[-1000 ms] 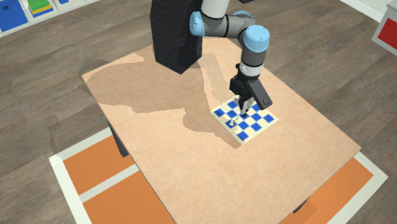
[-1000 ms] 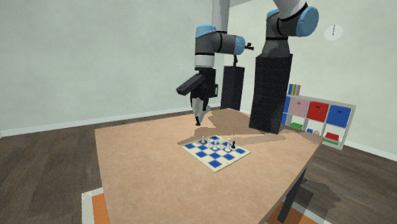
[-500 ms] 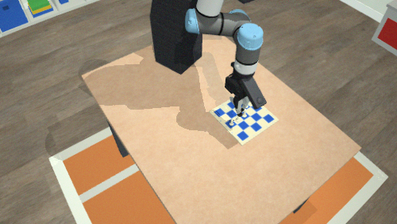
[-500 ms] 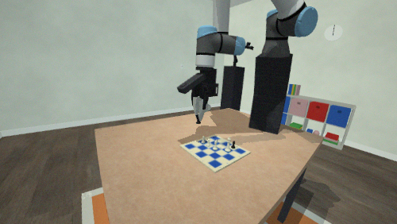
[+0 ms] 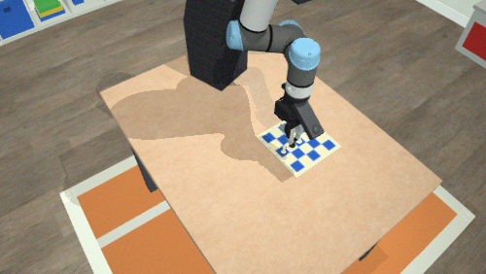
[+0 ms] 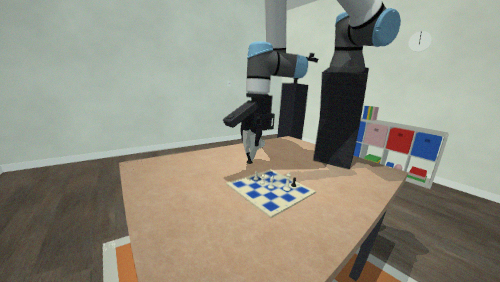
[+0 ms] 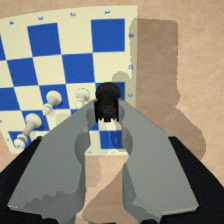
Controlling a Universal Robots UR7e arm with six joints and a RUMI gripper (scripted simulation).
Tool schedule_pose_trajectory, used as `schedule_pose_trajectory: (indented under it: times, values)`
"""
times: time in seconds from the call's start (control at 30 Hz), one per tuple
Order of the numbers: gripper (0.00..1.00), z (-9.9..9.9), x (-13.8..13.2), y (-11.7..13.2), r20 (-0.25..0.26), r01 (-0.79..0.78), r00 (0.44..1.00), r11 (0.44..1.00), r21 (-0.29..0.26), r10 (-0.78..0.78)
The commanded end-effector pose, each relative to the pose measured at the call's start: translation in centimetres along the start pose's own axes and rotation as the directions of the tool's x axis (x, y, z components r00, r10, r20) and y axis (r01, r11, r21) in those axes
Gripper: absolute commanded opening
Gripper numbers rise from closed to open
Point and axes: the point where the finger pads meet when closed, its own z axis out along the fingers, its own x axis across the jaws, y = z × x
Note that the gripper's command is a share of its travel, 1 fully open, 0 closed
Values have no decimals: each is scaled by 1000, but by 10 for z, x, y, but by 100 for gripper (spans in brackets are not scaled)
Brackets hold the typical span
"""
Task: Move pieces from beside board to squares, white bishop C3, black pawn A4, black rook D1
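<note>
Pincer (image 5: pixel 293 139) (image 6: pixel 248 154) (image 7: pixel 107 101) w/ blk pc (image 6: pixel 249 160) (image 7: pixel 107 95), above tabletop (image 5: pixel 233 194) (image 6: pixel 200 215) (image 7: pixel 200 60)

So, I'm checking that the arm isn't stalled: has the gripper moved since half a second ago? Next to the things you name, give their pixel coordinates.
Yes. The gripper (image 5: pixel 293 140) (image 6: pixel 249 152) (image 7: pixel 107 101) now sits lower in the exterior view, nearer the chessboard (image 5: pixel 297 165) (image 6: pixel 271 206) (image 7: pixel 107 35).
</note>
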Motion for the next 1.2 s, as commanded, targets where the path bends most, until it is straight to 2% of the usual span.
schedule_pose_trajectory:
  times: [0.0, 0.43, 1.17]
  values:
    - [0, 27, 0, -1, -1, 0, 1000, 1000, 2, 0]
    - [0, 65, 0, -1, -1, 0, 1000, 1000, 2, 0]
    - [0, 67, 0, -1, -1, 0, 1000, 1000, 2, 0]
